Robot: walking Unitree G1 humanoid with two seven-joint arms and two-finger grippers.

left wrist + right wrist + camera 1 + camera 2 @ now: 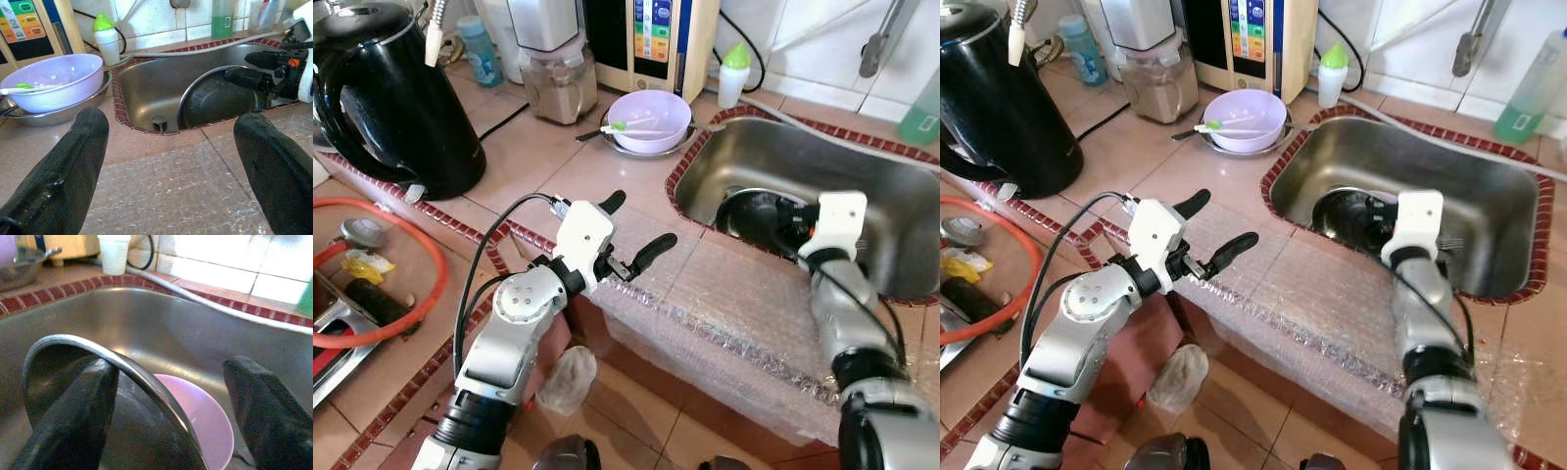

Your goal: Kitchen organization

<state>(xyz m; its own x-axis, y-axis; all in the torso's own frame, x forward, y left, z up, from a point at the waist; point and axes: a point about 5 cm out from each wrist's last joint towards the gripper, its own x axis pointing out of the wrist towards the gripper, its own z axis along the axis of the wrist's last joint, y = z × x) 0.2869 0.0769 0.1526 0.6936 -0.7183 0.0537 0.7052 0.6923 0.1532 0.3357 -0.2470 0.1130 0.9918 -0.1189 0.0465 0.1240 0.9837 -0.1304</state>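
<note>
Steel-rimmed dark pan tilted in sink

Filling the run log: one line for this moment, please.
right gripper: open, in sink at dark pan rim | left gripper: open, over counter | lilac bowl: on counter

Bubble-wrapped counter before the sink (dark pan crowds its bottom) lies open.

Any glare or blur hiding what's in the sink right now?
Right wrist view: tiles behind the sink blow out white, the right gripper fingers blur close up, but the pan rim and purple plate read clearly. Head views: sharp, sink bottom shadowed. Left wrist view: left gripper fingers soft.
</note>
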